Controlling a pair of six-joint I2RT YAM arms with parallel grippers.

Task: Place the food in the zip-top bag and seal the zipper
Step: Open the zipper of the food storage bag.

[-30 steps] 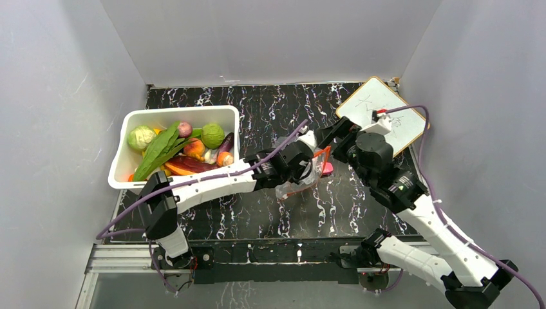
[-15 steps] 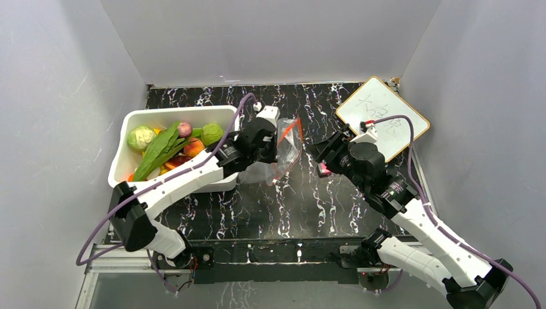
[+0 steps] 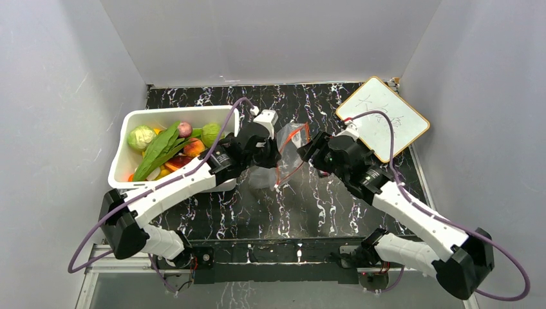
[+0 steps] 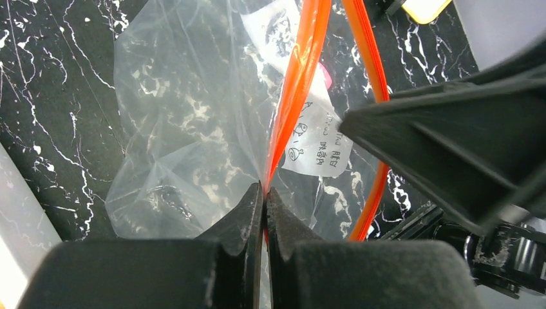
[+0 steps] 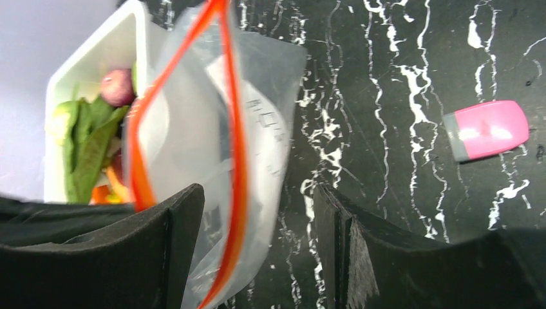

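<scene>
The zip-top bag hangs clear and crinkly above the table's middle, beside the bin. My left gripper is shut on its zipper, pinching one red-orange strip. In the overhead view that left gripper is at the bag's left side. My right gripper is open at the bag's right, with the other zipper strip and the bag's edge in the gap between its fingers, not pinched. The food lies piled in the white bin: leafy greens, cabbage, peach, eggplant. The bag holds only a paper slip.
The white bin stands at the left, close behind the left arm. A small pink block lies on the black marble table to the right of the bag. A whiteboard leans at the back right corner.
My left arm carried the bag up and left toward the bin. My right gripper followed to the bag's mouth, its jaws narrowing from wide open.
</scene>
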